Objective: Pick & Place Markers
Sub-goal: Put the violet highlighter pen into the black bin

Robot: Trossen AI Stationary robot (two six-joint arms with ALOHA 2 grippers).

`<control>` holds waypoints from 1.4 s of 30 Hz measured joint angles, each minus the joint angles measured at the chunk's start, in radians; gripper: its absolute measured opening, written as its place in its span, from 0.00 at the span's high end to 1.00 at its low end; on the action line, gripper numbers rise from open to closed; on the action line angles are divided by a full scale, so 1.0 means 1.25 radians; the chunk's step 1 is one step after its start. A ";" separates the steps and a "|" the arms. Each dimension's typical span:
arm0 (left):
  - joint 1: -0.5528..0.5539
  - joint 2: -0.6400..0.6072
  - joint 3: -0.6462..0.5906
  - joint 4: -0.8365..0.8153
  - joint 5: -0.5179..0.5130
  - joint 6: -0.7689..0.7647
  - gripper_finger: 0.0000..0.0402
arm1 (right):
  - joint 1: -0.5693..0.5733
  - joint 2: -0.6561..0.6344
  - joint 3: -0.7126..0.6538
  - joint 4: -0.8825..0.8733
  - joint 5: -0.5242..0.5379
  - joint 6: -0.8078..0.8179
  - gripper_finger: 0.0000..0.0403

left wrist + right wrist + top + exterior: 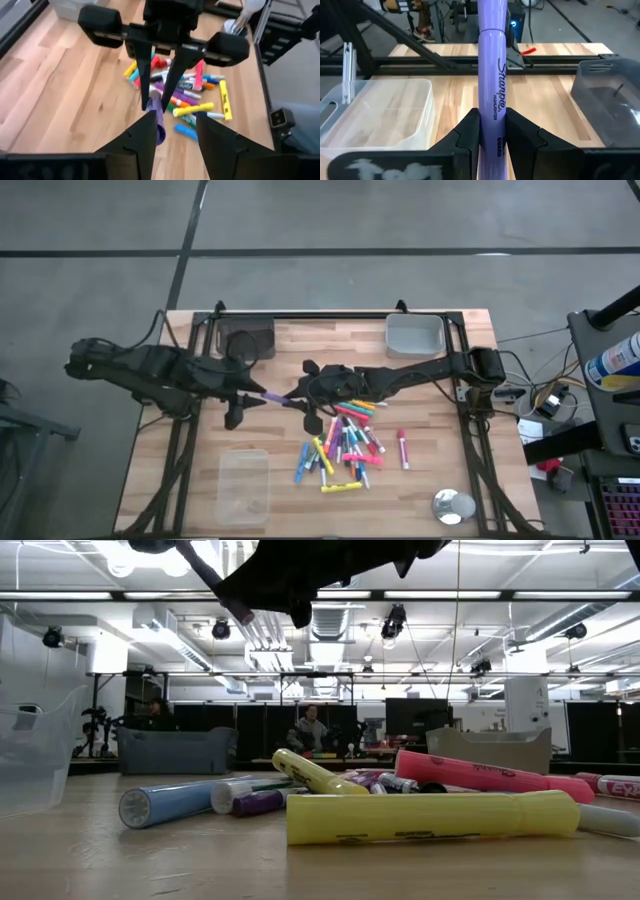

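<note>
I see the purple marker held in the air between my two arms, above the bare wood just toward the left of the heap of markers, which lies spread across the table's middle. My right gripper pinches the marker's barrel, fingers pressed against both its sides. My left gripper faces it from the other side with its fingers spread; the marker's far end sits against the inner face of one finger, but I cannot tell whether the other one touches it. A clear bin stands near the front edge below the left arm, with open tabletop between it and the heap. A dark tray and a grey tray sit along the far edge, well apart.
</note>
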 joint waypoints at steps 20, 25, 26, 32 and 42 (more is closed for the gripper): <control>0.001 0.001 0.025 -0.022 -0.058 0.046 0.63 | 0.009 -0.001 0.002 -0.007 -0.002 0.033 0.83; 0.001 0.002 0.030 -0.022 -0.040 0.039 0.63 | 0.009 -0.001 0.002 -0.007 -0.002 0.033 0.83; 0.001 0.002 0.030 -0.027 -0.039 0.039 0.63 | 0.009 -0.001 0.002 -0.007 -0.002 0.033 0.83; 0.000 0.015 0.010 -0.039 -0.041 0.029 0.63 | 0.009 -0.001 0.002 -0.006 -0.002 0.030 0.83; 0.000 0.042 0.005 -0.036 -0.042 0.011 0.63 | 0.009 -0.001 0.002 0.004 -0.002 0.027 0.83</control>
